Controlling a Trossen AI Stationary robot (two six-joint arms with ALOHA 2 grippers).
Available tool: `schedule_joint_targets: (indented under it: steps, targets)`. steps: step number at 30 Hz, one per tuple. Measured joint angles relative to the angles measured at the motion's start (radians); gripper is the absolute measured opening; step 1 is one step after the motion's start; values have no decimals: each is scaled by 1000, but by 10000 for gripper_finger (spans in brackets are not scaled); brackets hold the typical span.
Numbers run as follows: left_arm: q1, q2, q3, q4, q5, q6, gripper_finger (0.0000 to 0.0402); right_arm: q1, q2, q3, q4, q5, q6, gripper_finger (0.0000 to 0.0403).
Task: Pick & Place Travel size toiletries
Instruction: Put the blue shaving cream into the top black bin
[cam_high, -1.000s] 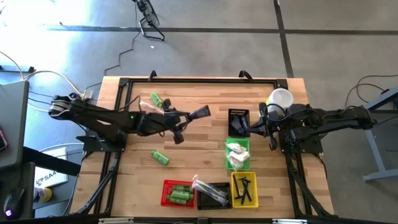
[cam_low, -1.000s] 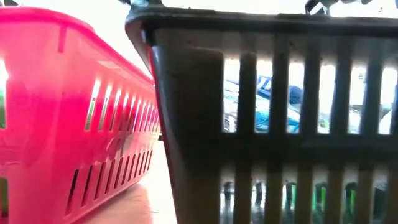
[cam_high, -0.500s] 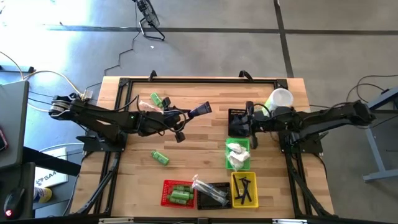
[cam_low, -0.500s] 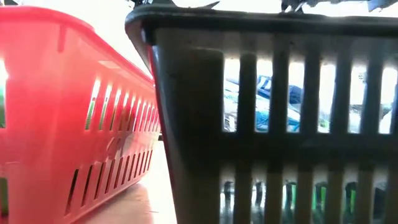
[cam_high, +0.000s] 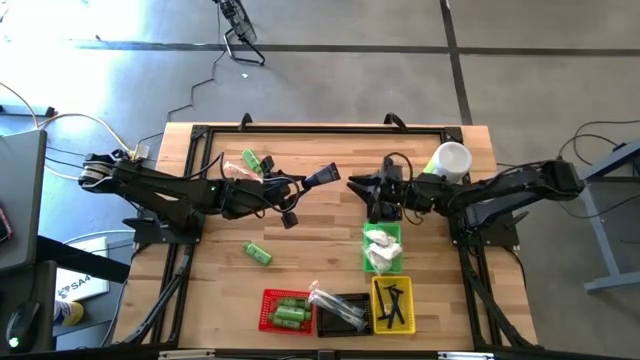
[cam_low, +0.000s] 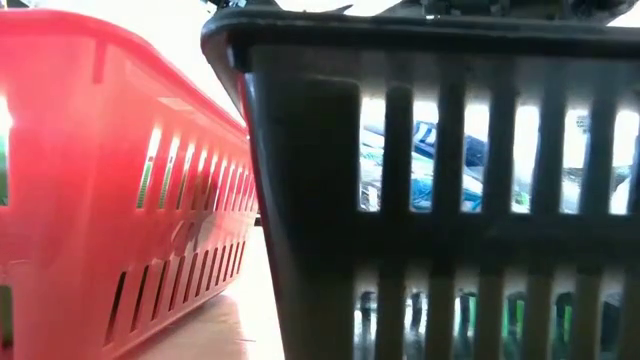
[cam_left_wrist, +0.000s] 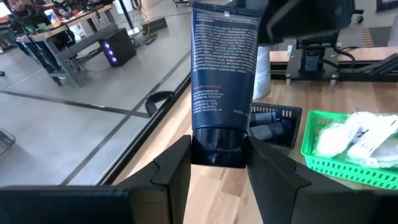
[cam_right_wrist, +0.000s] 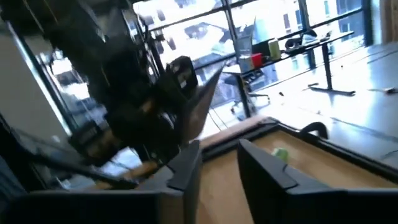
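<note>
Since the earlier frame the right arm had reached inward from the tabletop's (cam_high: 330, 235) right edge, carrying the right hand (cam_high: 362, 185) past the black basket (cam_high: 384, 199) toward the middle. Its fingers (cam_right_wrist: 186, 165) stood slightly spread, with nothing between them. The left hand (cam_high: 300, 185) hung over the tabletop's centre, pinching a dark navy tube (cam_high: 324, 178) by its cap end; in the left wrist view the tube (cam_left_wrist: 222, 68) stood up between the fingers (cam_left_wrist: 173, 168). The two hands faced each other, near but apart. One green bottle (cam_high: 250, 160) lay near the far left edge, another (cam_high: 258, 253) lay nearer the front left. White packets (cam_high: 381, 247) filled the green basket (cam_high: 368, 237), and more green bottles (cam_high: 290, 314) lay in the red basket (cam_high: 268, 300).
</note>
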Motion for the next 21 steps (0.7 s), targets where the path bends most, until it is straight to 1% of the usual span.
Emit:
schedule_joint_targets:
  steps: [2, 5, 9, 11, 15, 21]
  targets:
    - [0, 0, 0, -1, 0, 0, 138, -16, 19, 0, 59, -26, 74, 121]
    - [0, 0, 0, -8, 0, 0, 138, -40, 43, 0, 103, -60, 185, 170]
    - [0, 0, 0, -10, 0, 0, 138, -62, 89, 0, 164, -103, 258, 213]
    - [0, 0, 0, -21, 0, 0, 138, -67, 120, 0, 232, -124, 275, 222]
    - [0, 0, 0, -39, -1, -2, 138, -65, 172, 0, 355, -158, 293, 224]
    - [0, 0, 0, -37, -1, -4, 138, -75, 181, 0, 363, -153, 321, 209]
